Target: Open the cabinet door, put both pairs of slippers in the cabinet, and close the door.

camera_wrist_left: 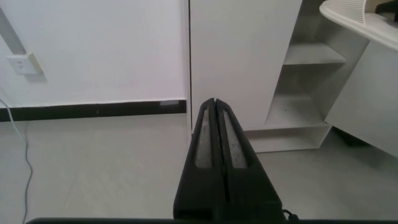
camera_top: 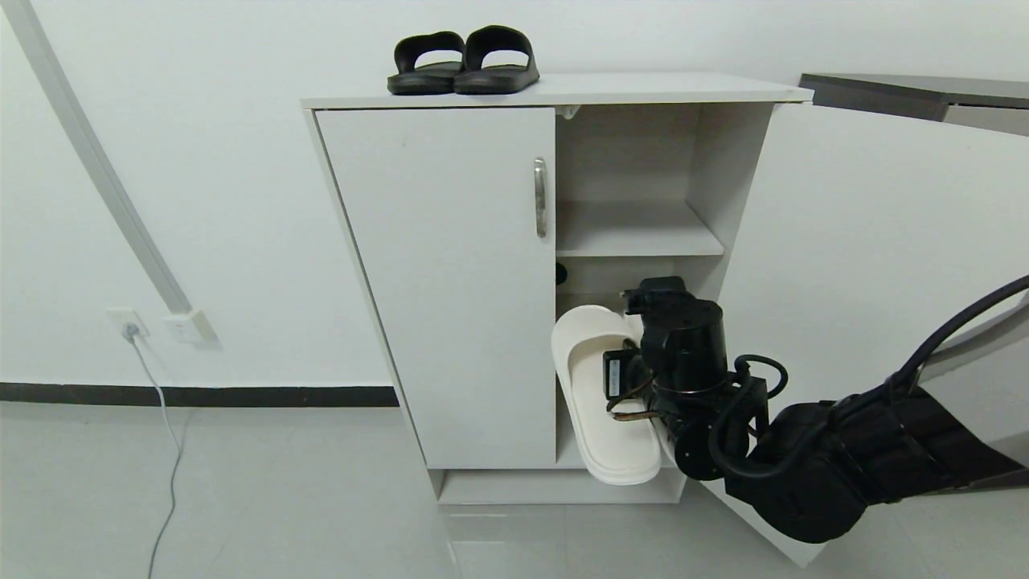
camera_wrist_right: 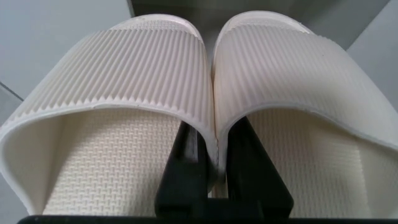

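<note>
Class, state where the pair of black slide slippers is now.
Head view: the black slide slippers sit on the white cabinet's top, toward its left end, above its closed door.

Left end effector (camera_wrist_left: 214, 107) closed, right (camera_wrist_right: 214, 143) clamped

black slippers (camera_top: 464, 63) atop cabinet (camera_top: 659, 87); white slippers (camera_top: 617, 441) tilted at its open right compartment.

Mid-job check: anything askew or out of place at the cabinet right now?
Nothing damaged. The white slippers hang tilted on edge, pinched by the right gripper, not yet flat on the lower shelf. The black slippers sit on the cabinet top, outside.
</note>
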You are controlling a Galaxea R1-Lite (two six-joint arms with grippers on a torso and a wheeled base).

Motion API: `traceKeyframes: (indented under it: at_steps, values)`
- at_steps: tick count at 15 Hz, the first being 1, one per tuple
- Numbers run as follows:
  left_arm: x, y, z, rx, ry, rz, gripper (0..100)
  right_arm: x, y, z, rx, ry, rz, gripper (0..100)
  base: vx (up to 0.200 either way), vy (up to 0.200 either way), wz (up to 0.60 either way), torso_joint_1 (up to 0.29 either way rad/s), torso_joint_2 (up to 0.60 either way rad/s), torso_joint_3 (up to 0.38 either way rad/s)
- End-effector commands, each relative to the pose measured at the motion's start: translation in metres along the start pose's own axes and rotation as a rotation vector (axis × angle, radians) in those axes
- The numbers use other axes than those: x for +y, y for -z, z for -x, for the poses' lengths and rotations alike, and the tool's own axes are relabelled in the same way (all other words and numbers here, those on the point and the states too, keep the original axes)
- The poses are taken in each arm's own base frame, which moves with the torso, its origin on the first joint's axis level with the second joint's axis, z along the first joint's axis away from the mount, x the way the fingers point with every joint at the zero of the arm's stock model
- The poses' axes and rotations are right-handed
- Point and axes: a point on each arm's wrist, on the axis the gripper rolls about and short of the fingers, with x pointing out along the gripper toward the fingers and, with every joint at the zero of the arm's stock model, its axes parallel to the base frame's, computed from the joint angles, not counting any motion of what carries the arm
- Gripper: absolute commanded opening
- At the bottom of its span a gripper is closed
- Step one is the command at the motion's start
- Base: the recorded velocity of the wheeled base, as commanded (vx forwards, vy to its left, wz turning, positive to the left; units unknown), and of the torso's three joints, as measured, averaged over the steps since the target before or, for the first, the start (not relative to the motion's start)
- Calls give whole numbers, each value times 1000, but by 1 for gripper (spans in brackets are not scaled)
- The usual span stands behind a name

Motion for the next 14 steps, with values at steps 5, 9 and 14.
traceKeyframes:
  at_steps: [5,9,14]
  values:
    - [0,0,0,2,-1,0,0,3,15,-8,22,5,10,0,0,-120,0,2,1,2]
    - [0,0,0,2,-2,-1,0,13,45,-26,30,-2,23,0,0,0,0,0,0,0]
    - [0,0,0,2,-2,-1,0,21,56,-37,15,-6,14,0,0,0,0,0,0,0]
